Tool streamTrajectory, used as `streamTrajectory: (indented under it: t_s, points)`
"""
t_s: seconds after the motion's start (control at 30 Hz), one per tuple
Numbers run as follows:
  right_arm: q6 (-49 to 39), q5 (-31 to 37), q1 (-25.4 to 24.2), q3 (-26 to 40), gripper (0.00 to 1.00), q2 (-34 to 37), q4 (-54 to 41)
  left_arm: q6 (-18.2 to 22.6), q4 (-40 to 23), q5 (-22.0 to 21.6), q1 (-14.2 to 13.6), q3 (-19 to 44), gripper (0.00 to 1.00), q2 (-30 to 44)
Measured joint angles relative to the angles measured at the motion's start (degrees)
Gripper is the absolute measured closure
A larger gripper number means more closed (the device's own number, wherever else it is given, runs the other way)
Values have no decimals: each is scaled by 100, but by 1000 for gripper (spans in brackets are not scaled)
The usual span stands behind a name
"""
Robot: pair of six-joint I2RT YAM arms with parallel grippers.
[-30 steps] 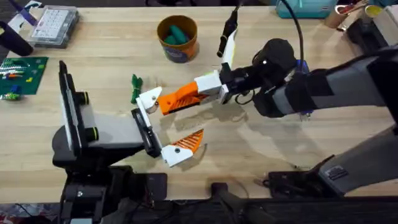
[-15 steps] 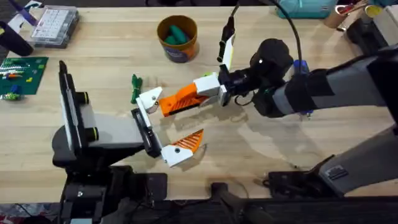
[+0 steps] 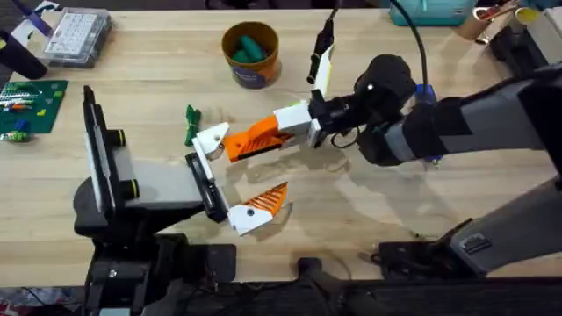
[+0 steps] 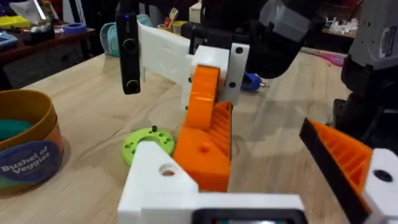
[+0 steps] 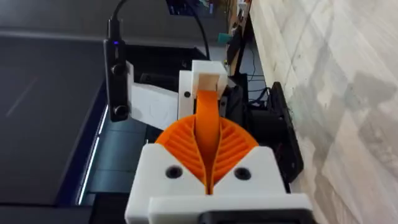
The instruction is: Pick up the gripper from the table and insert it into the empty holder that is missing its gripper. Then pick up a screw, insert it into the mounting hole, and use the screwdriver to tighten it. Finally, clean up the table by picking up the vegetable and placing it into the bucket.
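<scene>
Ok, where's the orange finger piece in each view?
Overhead: finger piece mid-table, between the two arms.
Left wrist: finger piece close up, beside the green ring.
Right wrist: finger piece pinched between the ribbed orange pads.
Shared landmark: the right pincer clamped on its orange tip.

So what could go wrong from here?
The right end effector grips the small orange finger piece right at the left gripper's empty white holder. A slight tilt might jam the piece or let it slip out. The slim dark-green toy vegetable lies just beside them and could get knocked.
</scene>
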Motion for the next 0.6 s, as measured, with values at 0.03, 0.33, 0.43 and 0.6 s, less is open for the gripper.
streamTrajectory:
  t_s: [0.03,0.33,0.43,0.6]
  points:
    - [0,0,0,-1,985,0,0,0,0,0,0,0,13,0]
    - [-2,72,0,-1,984,0,0,0,0,0,0,0,13,0]
    - [0,119,8,-1,985,0,0,0,0,0,0,0,15,0]
    - [-21,159,22,1,986,0,0,0,0,0,0,0,14,0]
